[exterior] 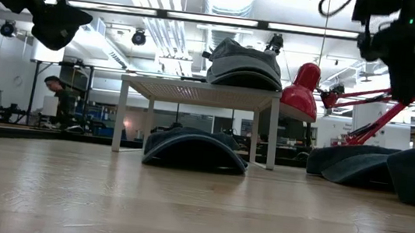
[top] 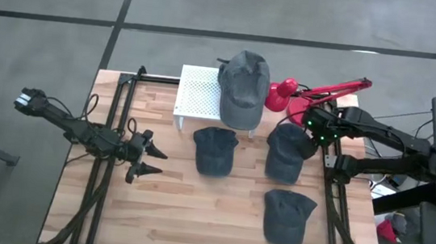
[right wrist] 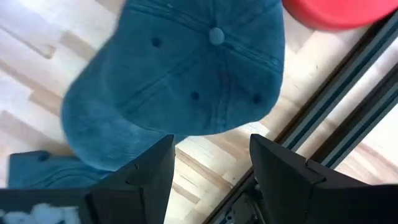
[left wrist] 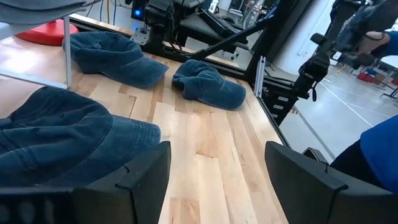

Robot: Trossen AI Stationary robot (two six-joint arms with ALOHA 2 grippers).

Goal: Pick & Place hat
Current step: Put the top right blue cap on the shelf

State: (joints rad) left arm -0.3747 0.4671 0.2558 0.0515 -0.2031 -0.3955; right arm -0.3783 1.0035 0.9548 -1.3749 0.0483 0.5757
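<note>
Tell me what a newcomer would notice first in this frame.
Four dark caps stand out: one cap sits atop the white rack at the table's far edge, and three lie on the wooden table in front of it. A red lamp stands beside the rack. The right gripper hovers open above the nearest-right cap, while the left gripper waits open at the left.

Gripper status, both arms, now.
Left gripper: open, empty, left of the middle hat.
Right gripper: open, empty, above the hat by the red lamp.
</note>
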